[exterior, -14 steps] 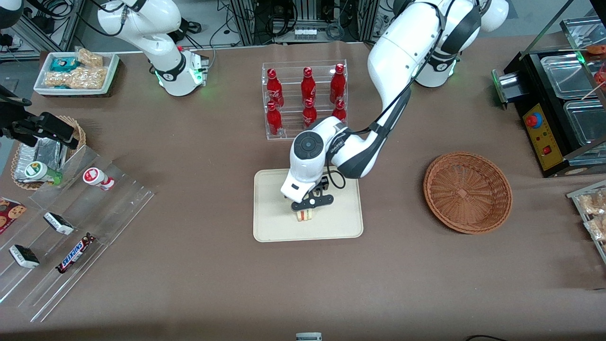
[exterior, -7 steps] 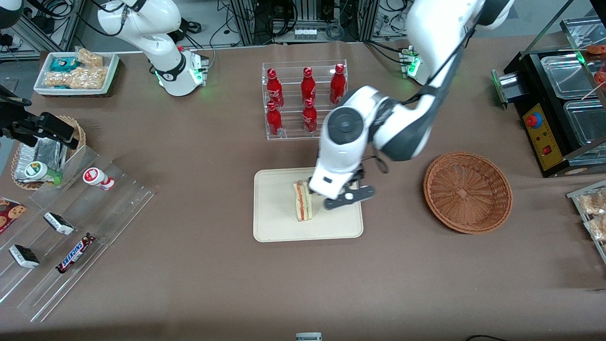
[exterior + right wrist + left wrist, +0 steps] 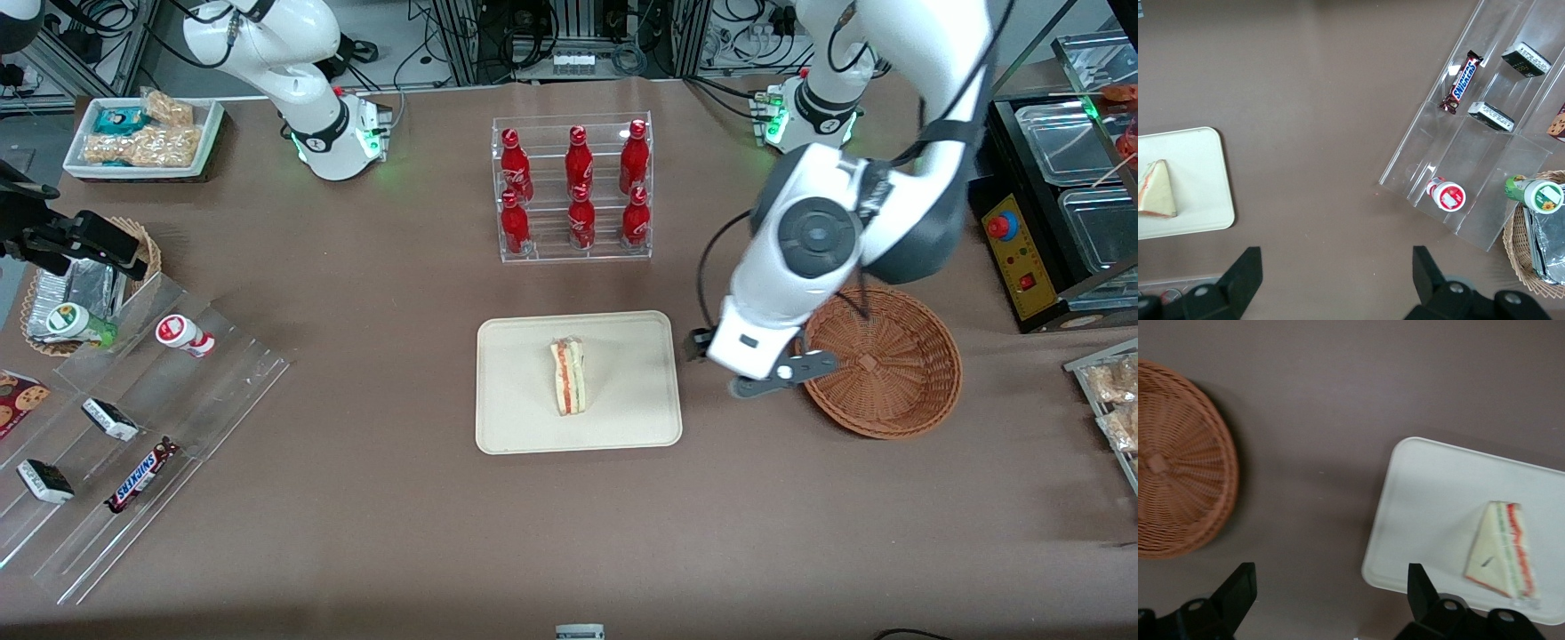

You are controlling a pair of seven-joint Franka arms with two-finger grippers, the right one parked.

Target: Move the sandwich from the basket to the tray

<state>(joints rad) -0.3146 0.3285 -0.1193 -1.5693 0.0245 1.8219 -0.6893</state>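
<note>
The sandwich (image 3: 569, 377) (image 3: 1501, 550) (image 3: 1156, 190), a pale bread wedge with red and green filling stripes, lies on the cream tray (image 3: 516, 356) (image 3: 1431, 500) (image 3: 1198, 160) near its middle. The reddish-brown wicker basket (image 3: 889, 364) (image 3: 1178, 467) sits toward the working arm's end of the table and has nothing in it. My left gripper (image 3: 747, 364) (image 3: 1328, 580) hangs above the bare table between tray and basket. It is open, with nothing between its fingers, and touches neither.
A clear rack of red bottles (image 3: 573, 187) stands farther from the front camera than the tray. A stepped acrylic display with snack bars (image 3: 133, 427), a tan wicker basket (image 3: 89, 284) and a white snack bin (image 3: 142, 133) lie toward the parked arm's end. A black machine (image 3: 1049, 204) stands beside the basket.
The gripper let go of the sandwich on the tray, then rose and swung away toward the basket. The sandwich stays on the tray.
</note>
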